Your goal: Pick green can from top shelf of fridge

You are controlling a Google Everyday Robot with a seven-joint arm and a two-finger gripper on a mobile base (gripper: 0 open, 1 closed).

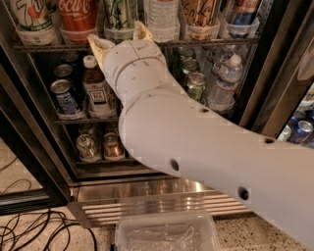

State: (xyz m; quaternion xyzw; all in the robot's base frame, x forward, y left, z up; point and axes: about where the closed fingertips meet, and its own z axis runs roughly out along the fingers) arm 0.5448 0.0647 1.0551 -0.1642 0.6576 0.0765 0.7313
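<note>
The green can [119, 12], pale green and white with black streaks, stands in a clear cup tray on the top shelf [44, 47] of the fridge [147, 193]. It sits between a red Coca-Cola can [77, 14] and a clear water bottle [161, 15]. My gripper [121, 39] is raised to the front edge of that shelf, just below the green can. Its cream fingers [99, 46] are open, one at each side of the can's tray. My thick white arm hides the middle of the fridge.
A white tall can with green lettering [28, 14] stands far left on the top shelf, with a brown can [201, 14] and a blue-red can [243, 12] to the right. Small cans [64, 95] and bottles [223, 81] fill the lower racks. A clear plastic tub [167, 233] and cables [34, 230] lie on the floor.
</note>
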